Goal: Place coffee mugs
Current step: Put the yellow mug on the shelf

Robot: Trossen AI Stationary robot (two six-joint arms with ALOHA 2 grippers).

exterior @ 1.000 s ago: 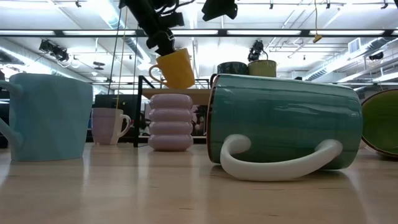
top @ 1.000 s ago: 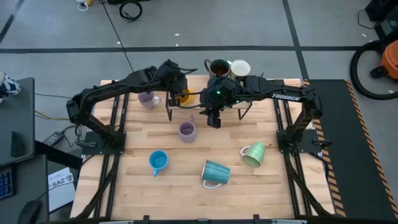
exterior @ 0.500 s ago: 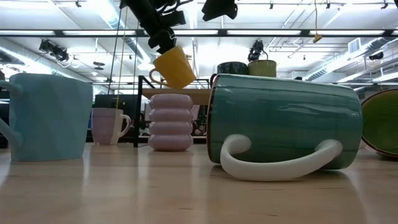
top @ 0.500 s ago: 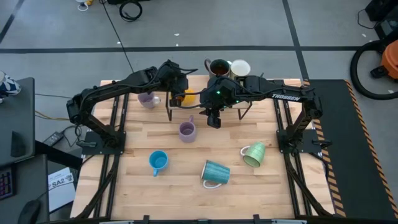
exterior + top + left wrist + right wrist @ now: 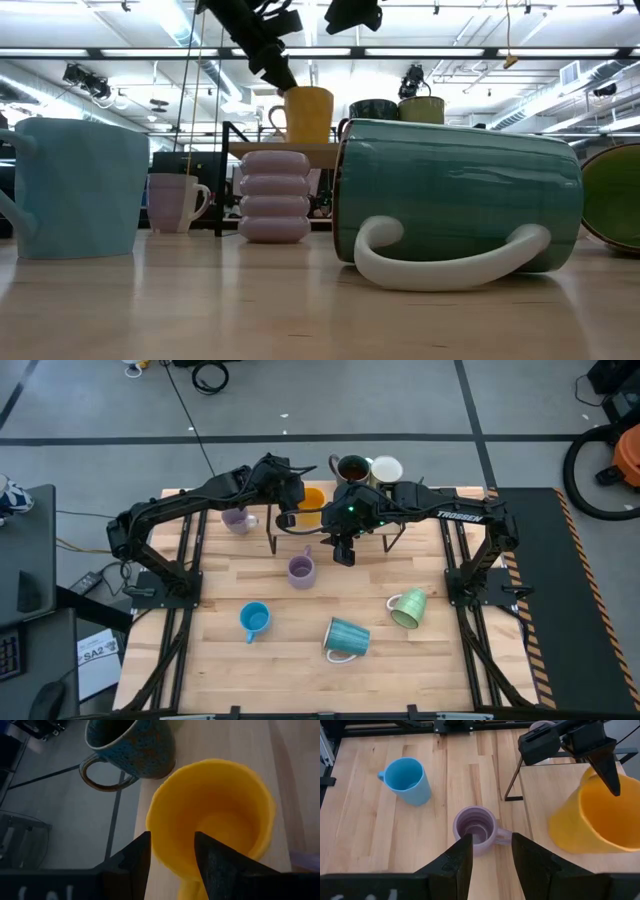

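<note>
1. Shelf (image 5: pixel 300 148) bears the orange mug (image 5: pixel 308 115), upright beside the dark brown mug (image 5: pixel 352 468).
2. The left gripper (image 5: pixel 171 851) straddles the orange mug's rim, fingers parted (not pinching it).
3. The right gripper (image 5: pixel 490 851) hovers over a lavender mug (image 5: pixel 476 830), jaws apart, empty.

Mugs: eight — two lavender (image 5: pixel 300 570) (image 5: pixel 235 520), orange (image 5: pixel 311 507), blue (image 5: pixel 254 620), teal (image 5: pixel 346 637), green (image 5: pixel 408 609), brown (image 5: pixel 352 468), cream (image 5: pixel 386 468).
</note>
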